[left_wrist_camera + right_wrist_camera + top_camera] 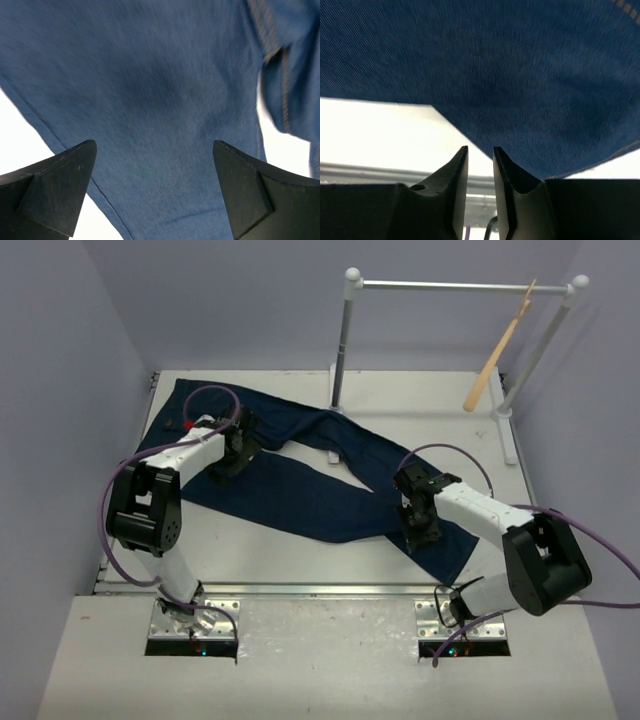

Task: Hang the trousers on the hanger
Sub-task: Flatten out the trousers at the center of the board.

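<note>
The dark navy trousers (310, 485) lie spread flat and slantwise on the table, waist end at the far left, leg ends at the near right. The tan wooden hanger (497, 355) hangs from the right end of the white rail. My left gripper (232, 450) hovers over the cloth near the upper legs; in the left wrist view it (154, 145) stands wide open with denim (165, 90) below and nothing gripped. My right gripper (420, 530) is over the leg end; in the right wrist view it (480, 148) shows a narrow empty gap beside the cloth edge (520, 90).
The white rail (460, 285) with ball-topped posts stands at the back right of the white table (250, 550). Lilac walls close in on the left, back and right. A metal strip (300, 589) runs along the table's near edge.
</note>
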### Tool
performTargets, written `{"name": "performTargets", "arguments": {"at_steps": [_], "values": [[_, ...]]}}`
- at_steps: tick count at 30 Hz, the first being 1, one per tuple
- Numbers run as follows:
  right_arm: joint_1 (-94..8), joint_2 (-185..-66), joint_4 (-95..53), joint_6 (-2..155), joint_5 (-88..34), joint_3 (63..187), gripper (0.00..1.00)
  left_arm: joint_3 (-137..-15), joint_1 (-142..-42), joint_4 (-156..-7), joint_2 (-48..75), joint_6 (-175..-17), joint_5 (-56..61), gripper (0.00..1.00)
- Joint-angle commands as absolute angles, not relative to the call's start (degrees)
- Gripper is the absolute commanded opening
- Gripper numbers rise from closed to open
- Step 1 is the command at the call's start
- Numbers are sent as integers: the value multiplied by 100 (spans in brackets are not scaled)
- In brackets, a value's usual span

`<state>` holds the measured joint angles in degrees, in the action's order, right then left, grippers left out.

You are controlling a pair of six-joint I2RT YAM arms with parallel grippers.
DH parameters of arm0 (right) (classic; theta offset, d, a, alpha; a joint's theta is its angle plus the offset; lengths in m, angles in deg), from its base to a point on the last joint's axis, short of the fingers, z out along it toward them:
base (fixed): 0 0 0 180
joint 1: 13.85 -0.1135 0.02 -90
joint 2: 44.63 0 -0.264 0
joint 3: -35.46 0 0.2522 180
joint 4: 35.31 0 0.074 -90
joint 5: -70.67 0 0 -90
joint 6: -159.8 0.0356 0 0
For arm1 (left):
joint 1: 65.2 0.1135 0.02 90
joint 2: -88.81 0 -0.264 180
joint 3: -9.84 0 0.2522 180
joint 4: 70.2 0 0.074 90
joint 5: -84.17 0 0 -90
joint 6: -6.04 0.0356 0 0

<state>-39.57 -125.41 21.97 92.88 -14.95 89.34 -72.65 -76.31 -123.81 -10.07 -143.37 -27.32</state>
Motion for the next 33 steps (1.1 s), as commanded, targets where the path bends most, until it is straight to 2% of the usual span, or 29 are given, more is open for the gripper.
{"name": "performTargets", "arguments": {"at_steps": [1, 9, 13, 15, 16, 17, 21, 24, 27, 30, 33], "values": [[-3961, -12645, 1528, 9543, -1379, 9132, 25, -7292, -7642, -12037, -1016, -14126, -2435, 100], [-3967, -13733, 1118, 9551, -1177, 9450, 26, -7209, -7645, -11898, -1068, -13599, -2429, 100], [-4167, -14579, 2453, 9229, -1586, 9671, 24, -7325, -7624, -12293, -1029, -13515, -2640, 100], [-4651, -14894, 3246, 9213, -1294, 9703, 23, -7467, -7593, -12534, -1033, -13537, -2918, 100], [-4856, -14896, 3487, 9213, -1241, 9852, 23, -7538, -7575, -12605, -1042, -13563, -2921, 100], [-5117, -15026, 3679, 9135, -1724, 9974, 23, -7642, -7549, -12649, -1059, -13564, -2955, 100], [-5397, -15488, 4072, 9396, -1593, 10122, 23, -7823, -7439, -12790, -1052, -13537, -2890, 100], [-5410, -15406, 3775, 9531, -1874, 9605, 24, -7844, -7430, -12801, -920, -13526, -2968, 100], [-5426, -14812, 3416, 9894, -1893, 8992, 30, -7815, -7417, -12799, -791, -13518, -3051, 100], [-5378, -14404, 3560, 10146, -1471, 9086, 42, -7750, -7425, -12645, -718, -13469, -2809, 100], [-5320, -13629, 3414, 10306, -1323, 9436, 44, -7724, -7424, -12616, -645, -13446, -2714, 100]]}}
